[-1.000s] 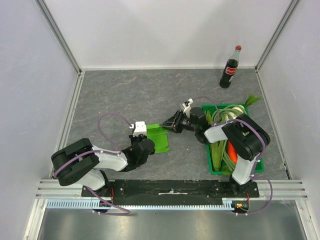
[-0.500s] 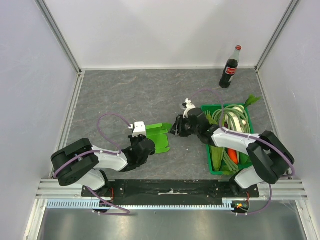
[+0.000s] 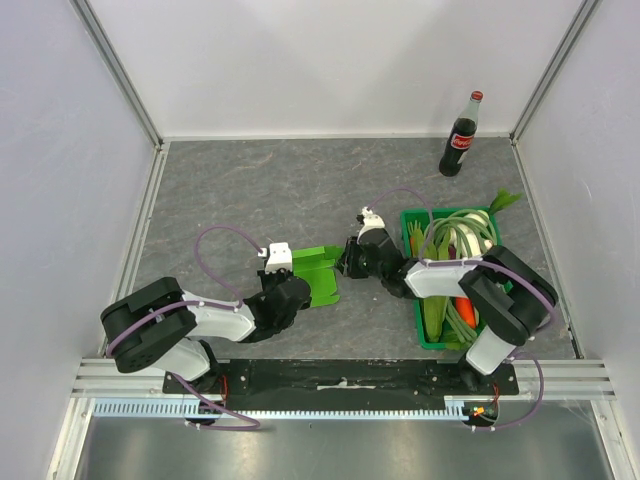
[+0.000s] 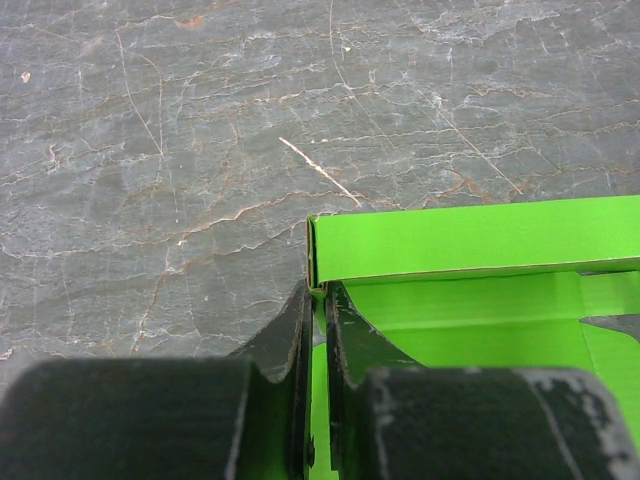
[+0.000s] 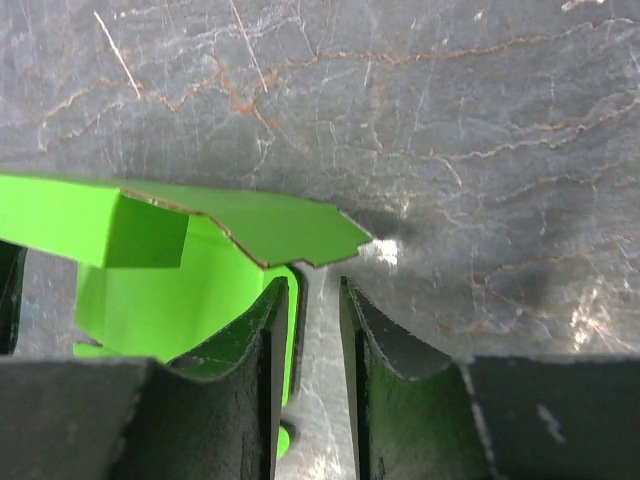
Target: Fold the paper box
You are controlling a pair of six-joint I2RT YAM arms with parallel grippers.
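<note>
A grey marbled table is walled in by white panels. The paper box lies part-folded near the table's middle, one wall upright. On the box's left, the left gripper is clenched on that wall's end. On its right, the right gripper stands narrowly parted, with table showing in the gap. A flap tip may brush one finger. A crate sits right of the box.

Both arms are black with white shells and looping purple cables.
</note>
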